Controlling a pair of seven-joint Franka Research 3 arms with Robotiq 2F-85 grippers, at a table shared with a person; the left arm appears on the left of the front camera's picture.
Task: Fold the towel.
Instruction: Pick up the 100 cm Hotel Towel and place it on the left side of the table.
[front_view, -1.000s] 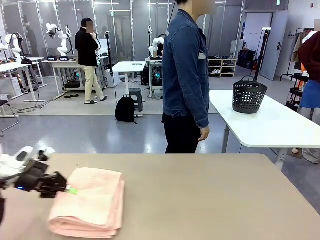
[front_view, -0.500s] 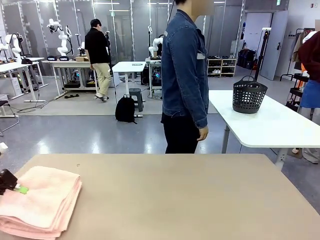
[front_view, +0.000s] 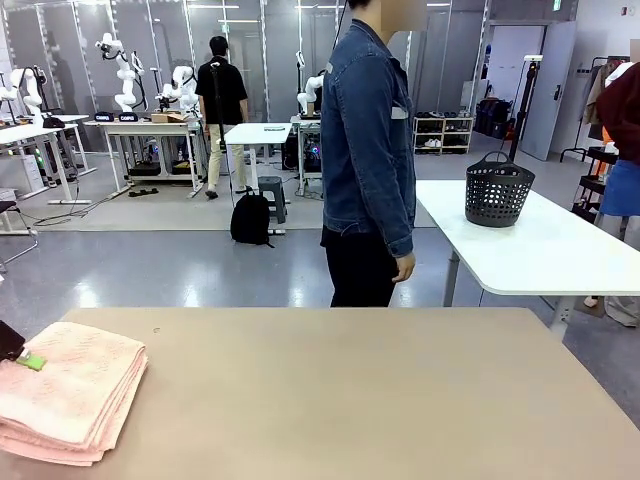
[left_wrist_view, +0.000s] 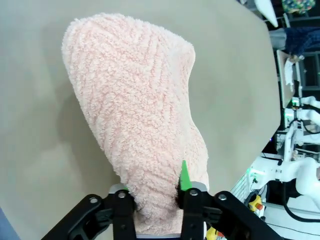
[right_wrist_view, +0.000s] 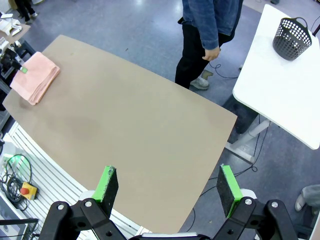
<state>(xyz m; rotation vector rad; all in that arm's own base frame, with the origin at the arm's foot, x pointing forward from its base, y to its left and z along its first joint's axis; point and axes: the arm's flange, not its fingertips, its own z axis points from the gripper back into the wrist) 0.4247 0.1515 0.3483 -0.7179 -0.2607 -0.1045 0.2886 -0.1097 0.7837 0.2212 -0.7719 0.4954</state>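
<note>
Gripping towel (left_wrist_view: 135, 100) edge in left claw (left_wrist_view: 154, 192); right claw (right_wrist_view: 167, 184) wide, empty. Risk: folds slipping apart on release (table (left_wrist_view: 40, 165) edge close behind claw).

The towel (front_view: 66, 388), salmon-pink terry with zigzag texture, lies folded in several layers at the table's (front_view: 380, 400) left edge.

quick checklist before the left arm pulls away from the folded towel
1. Towel folded into a stack: ok.
2. Towel fully on the table: cannot tell, it runs off the front view's left edge.
3. Left gripper jaws clear of the cloth: not ok, terry sits between them.
4. Right gripper open, high above the table: ok.
5. Person back from the table edge: ok.
</note>
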